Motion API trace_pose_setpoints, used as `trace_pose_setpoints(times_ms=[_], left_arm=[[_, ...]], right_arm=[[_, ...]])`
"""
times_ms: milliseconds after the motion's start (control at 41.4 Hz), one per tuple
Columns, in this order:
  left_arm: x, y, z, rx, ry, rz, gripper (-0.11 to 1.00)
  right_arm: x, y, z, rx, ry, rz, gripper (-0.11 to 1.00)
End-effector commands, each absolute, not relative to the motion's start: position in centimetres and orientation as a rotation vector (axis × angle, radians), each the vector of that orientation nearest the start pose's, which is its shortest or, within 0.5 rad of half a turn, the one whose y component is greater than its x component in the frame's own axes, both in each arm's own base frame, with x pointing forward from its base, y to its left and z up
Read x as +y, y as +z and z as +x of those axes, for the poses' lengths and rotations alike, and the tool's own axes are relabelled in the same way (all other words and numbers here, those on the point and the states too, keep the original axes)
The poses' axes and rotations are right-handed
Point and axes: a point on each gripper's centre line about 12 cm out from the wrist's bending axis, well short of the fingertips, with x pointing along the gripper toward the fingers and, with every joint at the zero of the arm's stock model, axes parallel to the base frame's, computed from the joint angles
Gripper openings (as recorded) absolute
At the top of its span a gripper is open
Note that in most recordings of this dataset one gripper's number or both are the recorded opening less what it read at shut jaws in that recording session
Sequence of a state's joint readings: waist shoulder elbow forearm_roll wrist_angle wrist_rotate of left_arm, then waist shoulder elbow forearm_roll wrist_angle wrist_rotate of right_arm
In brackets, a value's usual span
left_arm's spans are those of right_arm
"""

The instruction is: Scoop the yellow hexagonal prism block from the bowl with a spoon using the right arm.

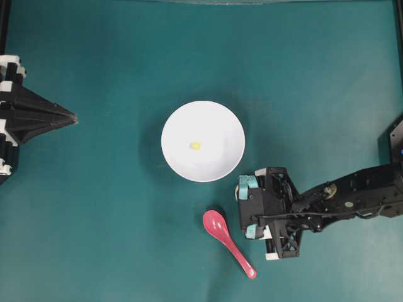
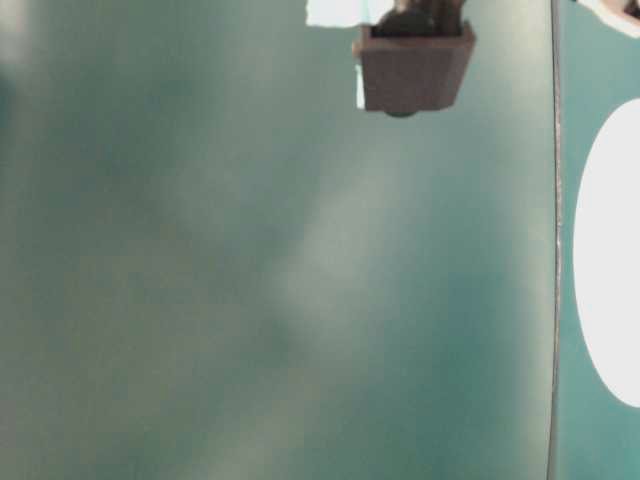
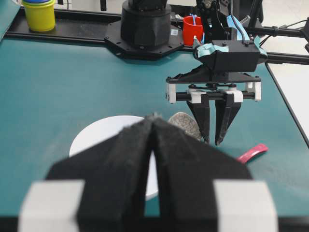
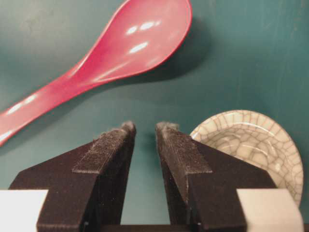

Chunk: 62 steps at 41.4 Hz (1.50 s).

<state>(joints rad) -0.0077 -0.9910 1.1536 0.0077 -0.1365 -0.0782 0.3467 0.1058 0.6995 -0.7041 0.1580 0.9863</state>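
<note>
A: Spoon [image 4: 101, 58] first. The right gripper [image 4: 145, 130] hangs just above the mat with its jaws a narrow slit apart, holding nothing.

B: Where is the handle?

A: Just to the gripper's left in the overhead view, running toward the near edge. I'd open wider, then close across the handle, clear of the speckled rest [image 4: 251, 145] beside the fingers.

B: And the yellow block [image 1: 196, 145]?

A: Mid-bowl [image 1: 182, 126], farther off. The left gripper [image 3: 153, 125], pinched together, idles far left.

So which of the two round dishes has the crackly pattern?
The small dish beside the right gripper; the big bowl is plain white.
</note>
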Motion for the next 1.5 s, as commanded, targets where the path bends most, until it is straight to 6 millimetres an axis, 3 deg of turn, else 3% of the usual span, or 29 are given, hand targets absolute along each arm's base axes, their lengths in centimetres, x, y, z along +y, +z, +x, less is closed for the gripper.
trace_pose_setpoints(times_ms=[0,387,701,1040,1306,1475], left_arm=[[-0.2,30.3,19.8,-0.01,-0.012,-0.071,0.01],[-0.2,30.3,19.8,-0.012,-0.013,-0.071,0.01],[-0.2,30.4,19.8,-0.013,-0.013,-0.071,0.01],[-0.2,30.5,19.6,-0.023,-0.011,-0.071,0.01],[-0.7,31.0,19.4,-0.037,-0.036,-0.071,0.01],[-0.9,31.1,19.3,-0.044,-0.051,-0.07,0.01]], right_arm=[[12.0,12.1,35.9,0.874,0.12,0.117,0.36],[13.8,12.8,38.0,0.873,0.028,0.414,0.36],[14.9,12.7,38.7,0.978,-0.16,0.475,0.37],[16.9,13.4,38.9,0.976,-0.207,0.582,0.59],[16.9,13.2,38.7,1.029,-0.385,0.61,0.59],[18.0,13.2,39.3,1.022,-0.405,0.647,0.59]])
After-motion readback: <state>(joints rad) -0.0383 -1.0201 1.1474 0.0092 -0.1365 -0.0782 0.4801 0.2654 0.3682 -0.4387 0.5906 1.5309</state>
